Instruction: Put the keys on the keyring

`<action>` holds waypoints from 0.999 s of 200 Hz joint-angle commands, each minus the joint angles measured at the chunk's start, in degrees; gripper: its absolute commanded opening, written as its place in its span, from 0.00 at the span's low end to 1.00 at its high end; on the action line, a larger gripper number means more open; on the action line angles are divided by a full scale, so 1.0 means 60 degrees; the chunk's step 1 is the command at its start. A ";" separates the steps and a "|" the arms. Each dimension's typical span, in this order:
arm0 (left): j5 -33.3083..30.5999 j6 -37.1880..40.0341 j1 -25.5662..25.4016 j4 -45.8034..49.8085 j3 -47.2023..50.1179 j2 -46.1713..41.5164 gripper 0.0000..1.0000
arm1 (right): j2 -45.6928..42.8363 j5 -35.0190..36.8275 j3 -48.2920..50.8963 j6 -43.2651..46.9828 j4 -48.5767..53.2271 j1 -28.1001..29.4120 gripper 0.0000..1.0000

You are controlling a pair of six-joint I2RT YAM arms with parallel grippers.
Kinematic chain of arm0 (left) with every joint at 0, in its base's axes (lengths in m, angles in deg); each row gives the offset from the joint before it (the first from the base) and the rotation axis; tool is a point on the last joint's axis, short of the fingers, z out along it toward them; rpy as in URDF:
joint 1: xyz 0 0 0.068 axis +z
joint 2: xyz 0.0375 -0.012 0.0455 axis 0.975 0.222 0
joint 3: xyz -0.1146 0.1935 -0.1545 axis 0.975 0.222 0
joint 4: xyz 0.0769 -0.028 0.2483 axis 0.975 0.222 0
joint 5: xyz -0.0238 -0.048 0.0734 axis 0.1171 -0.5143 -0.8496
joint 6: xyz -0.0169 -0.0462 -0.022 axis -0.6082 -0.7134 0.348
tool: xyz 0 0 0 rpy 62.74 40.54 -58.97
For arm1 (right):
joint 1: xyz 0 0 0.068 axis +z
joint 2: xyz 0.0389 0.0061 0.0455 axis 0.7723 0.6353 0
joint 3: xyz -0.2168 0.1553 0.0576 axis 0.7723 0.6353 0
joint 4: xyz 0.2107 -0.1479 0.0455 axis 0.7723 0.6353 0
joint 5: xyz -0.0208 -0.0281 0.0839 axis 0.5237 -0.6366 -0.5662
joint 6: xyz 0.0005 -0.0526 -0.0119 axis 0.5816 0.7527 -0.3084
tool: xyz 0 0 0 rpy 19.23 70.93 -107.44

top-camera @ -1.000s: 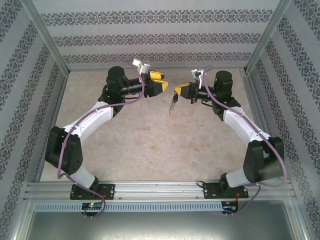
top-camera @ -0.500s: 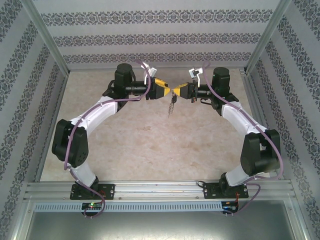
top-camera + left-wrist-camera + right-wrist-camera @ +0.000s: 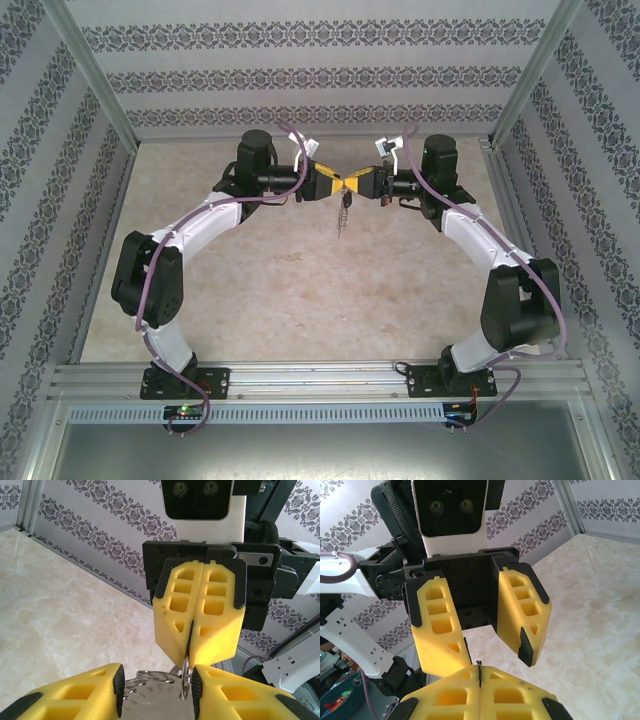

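While right fingers clamp the keyring — shut | left fingers half-open, straddling it

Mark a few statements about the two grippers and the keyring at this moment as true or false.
1. The right gripper is shut on the keyring. True.
2. The keyring lies flat on the table. False: it hangs in the air from the right gripper, above the table.
3. The left gripper is fully shut. False: its fingers stand apart, with part of the keyring between them.
4. The two grippers face each other tip to tip over the far half of the table. True.
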 commanded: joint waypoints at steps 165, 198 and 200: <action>0.0571 -0.0560 -0.0230 -0.1338 0.0108 0.0069 0.16 | 0.0120 0.0386 -0.0367 0.0095 -0.0336 0.0088 0.00; 0.0668 -0.0609 -0.0238 -0.1419 0.0166 0.0055 0.11 | 0.0130 0.0450 -0.0383 0.0044 -0.0367 0.0073 0.00; 0.0667 -0.0618 -0.0237 -0.1413 0.0167 0.0059 0.11 | 0.0126 0.0459 -0.0382 0.0044 -0.0368 0.0066 0.00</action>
